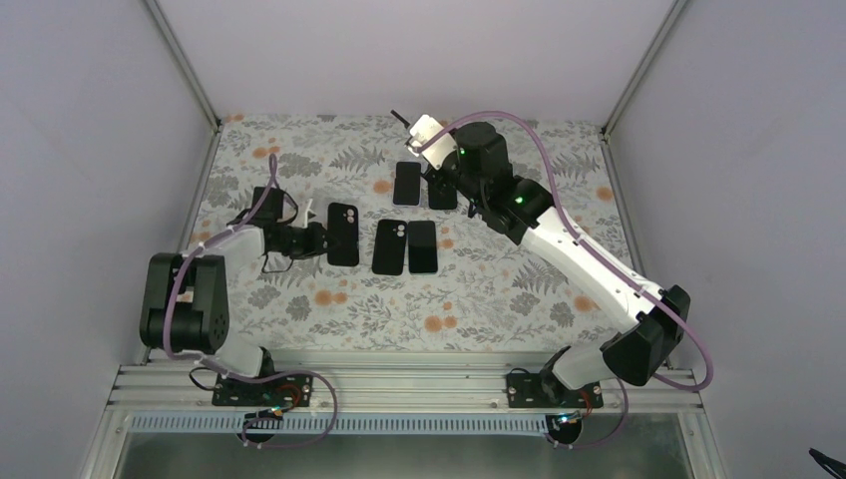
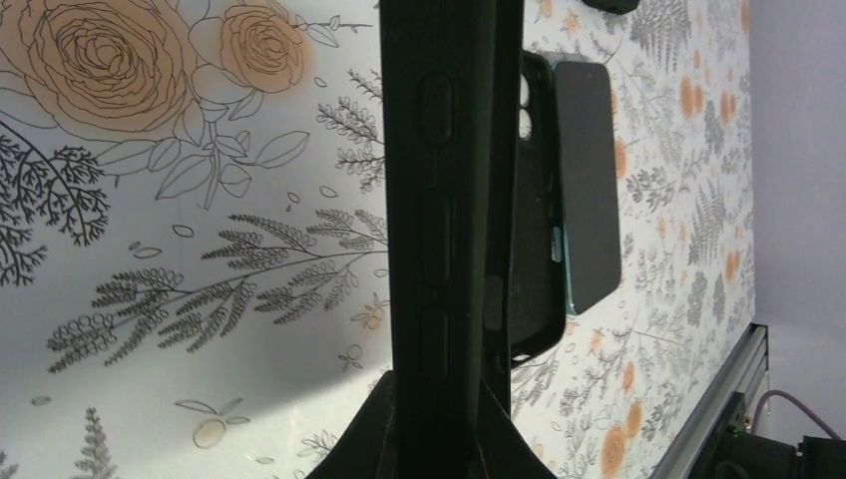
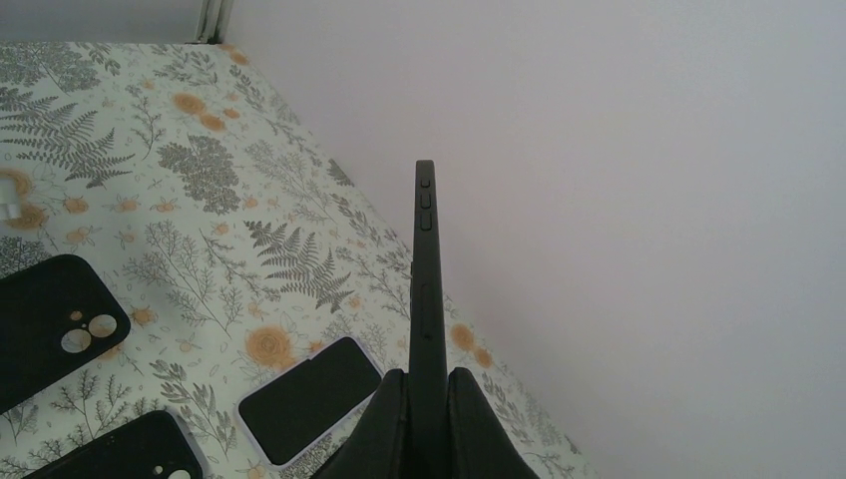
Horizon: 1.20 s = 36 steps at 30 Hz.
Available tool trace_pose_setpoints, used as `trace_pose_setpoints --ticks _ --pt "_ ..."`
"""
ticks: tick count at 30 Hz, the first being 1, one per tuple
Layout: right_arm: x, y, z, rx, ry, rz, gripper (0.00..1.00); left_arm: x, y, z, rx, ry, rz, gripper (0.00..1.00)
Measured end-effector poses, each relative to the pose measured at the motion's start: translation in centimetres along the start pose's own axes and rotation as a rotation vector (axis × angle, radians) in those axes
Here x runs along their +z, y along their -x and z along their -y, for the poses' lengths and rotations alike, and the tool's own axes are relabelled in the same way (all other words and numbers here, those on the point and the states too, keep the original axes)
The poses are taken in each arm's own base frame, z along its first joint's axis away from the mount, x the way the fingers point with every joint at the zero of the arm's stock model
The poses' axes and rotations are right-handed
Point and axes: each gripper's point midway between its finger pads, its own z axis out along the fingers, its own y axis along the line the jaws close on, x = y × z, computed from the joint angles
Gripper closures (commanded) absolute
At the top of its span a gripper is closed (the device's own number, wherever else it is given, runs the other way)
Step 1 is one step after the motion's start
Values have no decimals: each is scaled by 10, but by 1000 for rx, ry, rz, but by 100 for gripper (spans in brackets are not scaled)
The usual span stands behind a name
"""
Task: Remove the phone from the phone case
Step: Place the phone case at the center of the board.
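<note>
top external view: the phone (image 1: 426,128) is pinched, raised at twelve o'clock, by the right gripper (image 1: 437,141), the phone case (image 1: 342,235) clamped at nine o'clock by the left gripper (image 1: 315,239); extraction judged done, a set-down is called for.

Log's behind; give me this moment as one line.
left hand: shut on matte black phone case | right hand: shut on slim black phone, aloft

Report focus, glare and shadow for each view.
Left wrist: black rubbery phone case looms edge-on, slightly soft; floral tablecloth washed out beside it. Right wrist: thin black device edge sharp against a flat grey wall. Top external: even light, only faint shadows.
</note>
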Motion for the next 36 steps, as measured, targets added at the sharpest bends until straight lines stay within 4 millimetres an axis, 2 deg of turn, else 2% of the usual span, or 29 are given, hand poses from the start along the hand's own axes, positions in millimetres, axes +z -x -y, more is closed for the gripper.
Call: trace_pose_setpoints --ticks 11,24,26,30,36 --pt "1 -3 1 4 2 -8 96 25 -16 -24 -14 21 -108 97" --pt "8 -7 -6 2 26 -18 96 49 -10 -21 -8 8 -164 90" --pt "8 -8 -7 1 28 -21 96 51 -10 -18 -4 6 -168 87" --pt "9 -9 -5 2 25 -24 96 56 -13 -16 1 18 -178 71" --pt "9 -10 -5 2 26 -26 96 55 -12 -17 -8 56 -167 55"
